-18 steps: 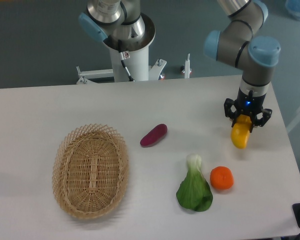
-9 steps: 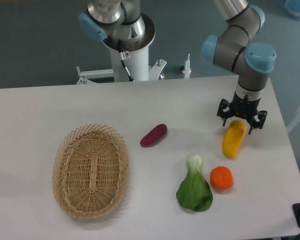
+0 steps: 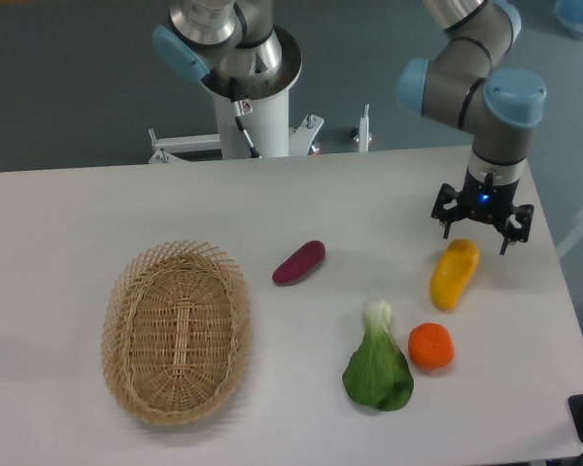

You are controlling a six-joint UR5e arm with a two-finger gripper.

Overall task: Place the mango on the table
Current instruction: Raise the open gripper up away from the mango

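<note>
The mango (image 3: 453, 274), yellow shading to orange at its upper end, lies flat on the white table (image 3: 126, 204) at the right side. My gripper (image 3: 480, 229) hovers just above and behind the mango's upper end, open, with nothing between its fingers. Its black fingers are spread apart and stand clear of the fruit.
A round orange citrus fruit (image 3: 431, 347) sits just below the mango. A green leafy vegetable (image 3: 378, 361) lies left of it. A purple sweet potato (image 3: 299, 262) rests mid-table. An oval wicker basket (image 3: 176, 330) stands at the left. The table's right edge is near the mango.
The gripper held the mango upright a second ago, then let it go. The mango tipped down flat onto the table. The gripper has since risen and shifted slightly right.
</note>
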